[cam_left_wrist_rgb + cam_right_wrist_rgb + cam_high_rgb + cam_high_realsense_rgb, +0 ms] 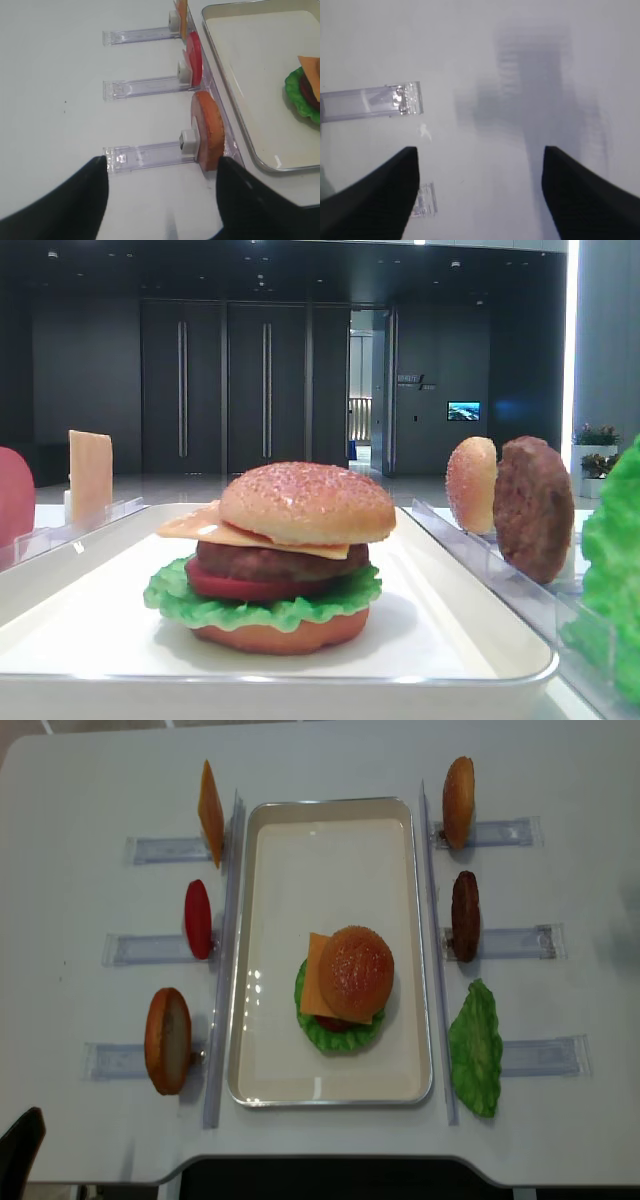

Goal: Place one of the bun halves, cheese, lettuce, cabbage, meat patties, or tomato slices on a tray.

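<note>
Right wrist view: gripper (480, 195) open, empty, beside clear ribbed rack (370, 102).

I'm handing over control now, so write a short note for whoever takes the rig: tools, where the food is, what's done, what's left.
Left tool: open, empty, well above the table beside the near left rack.
Right tool: open, empty, over bare table.
Tray: a full burger stands on it, stacked bottom bun, lettuce, tomato, patty, cheese, sesame bun top.
Left racks: cheese slice, tomato slice, orange-brown bun.
Right racks: sesame bun half, meat patty, lettuce leaf.
Done: burger looks complete. Left: nothing obvious; the spares are still in their racks.
</note>
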{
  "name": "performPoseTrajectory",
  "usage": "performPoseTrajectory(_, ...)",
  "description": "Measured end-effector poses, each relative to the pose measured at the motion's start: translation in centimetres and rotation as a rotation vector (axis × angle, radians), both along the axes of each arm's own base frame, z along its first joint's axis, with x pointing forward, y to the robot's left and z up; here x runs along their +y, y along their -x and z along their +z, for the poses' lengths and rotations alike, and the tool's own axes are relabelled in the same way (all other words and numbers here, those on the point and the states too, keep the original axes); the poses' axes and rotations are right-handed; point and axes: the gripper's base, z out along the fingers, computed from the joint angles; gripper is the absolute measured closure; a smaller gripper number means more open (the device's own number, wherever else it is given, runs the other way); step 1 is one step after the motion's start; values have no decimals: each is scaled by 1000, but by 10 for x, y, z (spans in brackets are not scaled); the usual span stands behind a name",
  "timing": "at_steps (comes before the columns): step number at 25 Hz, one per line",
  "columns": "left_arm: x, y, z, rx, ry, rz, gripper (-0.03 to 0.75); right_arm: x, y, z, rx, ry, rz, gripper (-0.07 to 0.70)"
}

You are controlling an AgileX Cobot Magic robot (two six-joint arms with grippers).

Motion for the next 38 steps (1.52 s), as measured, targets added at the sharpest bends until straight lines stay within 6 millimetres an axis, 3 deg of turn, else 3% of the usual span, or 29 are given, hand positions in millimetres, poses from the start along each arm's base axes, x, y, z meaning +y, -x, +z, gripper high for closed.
performPoseTrajectory(8, 0, 0, 0, 0, 7, 4, 199, 7, 60, -13, -9, 0, -17, 144)
performPoseTrajectory(18, 0, 0, 0, 0, 8, 5, 199, 22, 166, 12, -233, -13, -28, 144)
performPoseTrajectory(25, 0, 0, 0, 0, 6, 6, 199, 33, 224, 7, -422, -41, -22, 144)
performPoseTrajectory(38, 0, 0, 0, 0, 6, 6, 199, 40, 274, -30, -607, -18, 20, 144)
